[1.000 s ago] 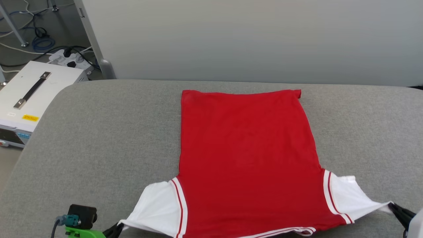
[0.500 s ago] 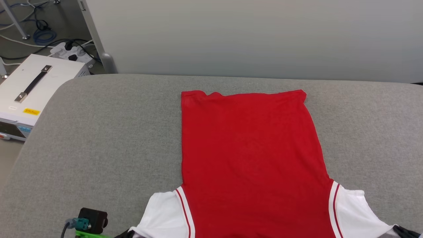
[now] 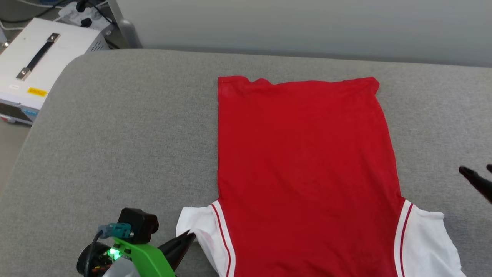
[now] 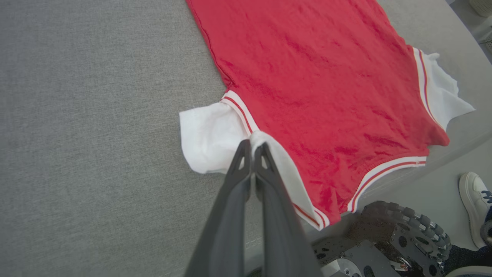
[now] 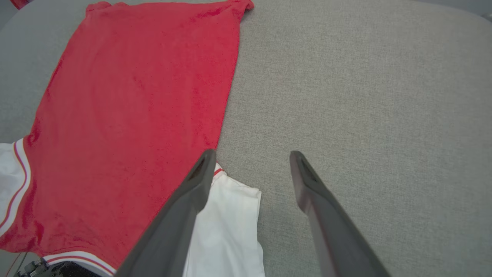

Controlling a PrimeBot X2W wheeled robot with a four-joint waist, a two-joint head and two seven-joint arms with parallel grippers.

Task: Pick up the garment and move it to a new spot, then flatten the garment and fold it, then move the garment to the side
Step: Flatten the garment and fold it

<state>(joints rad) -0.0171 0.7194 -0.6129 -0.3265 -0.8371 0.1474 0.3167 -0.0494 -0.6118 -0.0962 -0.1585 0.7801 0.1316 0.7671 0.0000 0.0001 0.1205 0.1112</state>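
Note:
The garment (image 3: pixel 303 161) lies spread on the grey table (image 3: pixel 127 138) with its plain red side up, its hem far from me and its white sleeves near. My left gripper (image 3: pixel 189 239) is shut on a raised fold of the left sleeve (image 4: pixel 209 134), and its tips (image 4: pixel 251 147) meet on the white cloth. My right gripper (image 3: pixel 476 170) hangs open at the right edge, apart from the cloth. In the right wrist view its fingers (image 5: pixel 252 156) spread wide above the table. The slack right sleeve (image 5: pixel 226 223) lies under the left finger.
A white box (image 3: pixel 34 65) with a black handle stands on the floor beyond the table's far left corner, with a power strip (image 3: pixel 82 7) behind it. Past the table's near edge are my wheeled base (image 4: pixel 403 234) and a person's white shoe (image 4: pixel 474 192).
The head camera has tilted down. My right gripper has opened, dropped the right sleeve and moved up and away to the right. My left gripper has carried its sleeve inward, bunching it.

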